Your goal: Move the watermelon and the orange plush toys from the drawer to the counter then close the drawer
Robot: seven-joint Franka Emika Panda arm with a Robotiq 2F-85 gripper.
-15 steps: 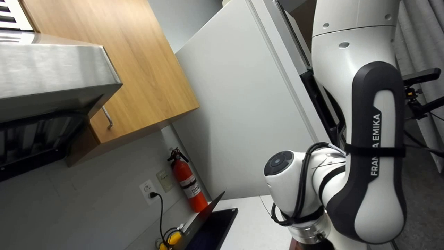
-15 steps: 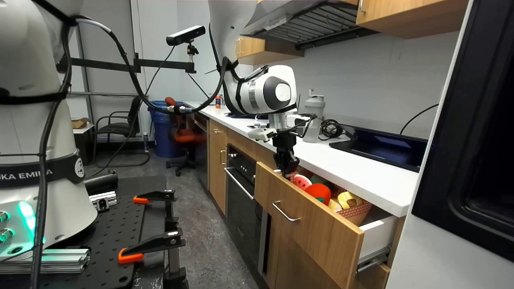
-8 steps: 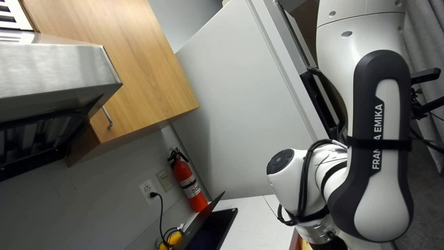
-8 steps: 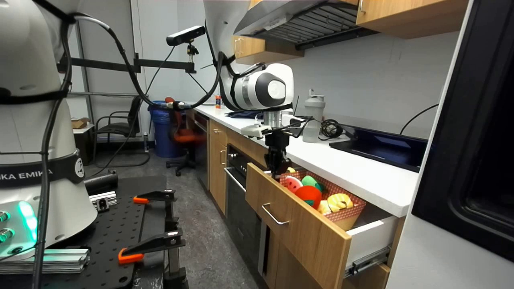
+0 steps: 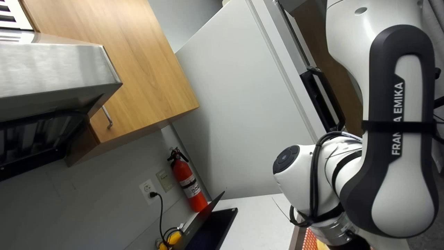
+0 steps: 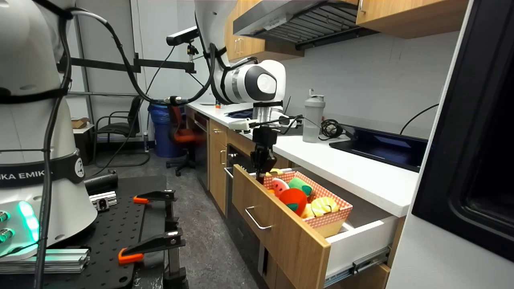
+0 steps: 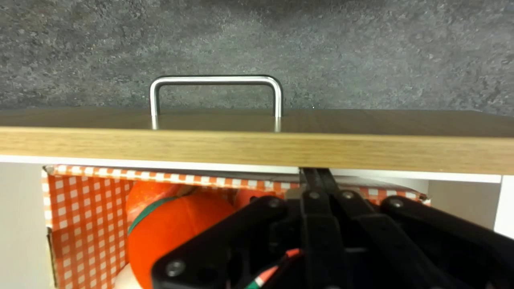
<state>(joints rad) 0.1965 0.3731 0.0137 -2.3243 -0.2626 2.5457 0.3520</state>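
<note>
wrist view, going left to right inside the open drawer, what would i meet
Checked basket wall → round orange plush toy → end effector (taken at its tips) → basket's right-hand corner. Shapes partly hidden behind these are left out.

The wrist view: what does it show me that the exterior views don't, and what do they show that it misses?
Only the wrist view shows the pincer from above, its two jaws side by side just inside the drawer front.

Only the exterior views show the robot arm, the white countertop, a shaker bottle and a fire extinguisher.

The wrist view and an exterior view share the pincer, drawer front, metal handle, gingham-checked basket, round red-orange plush and grey floor.
</note>
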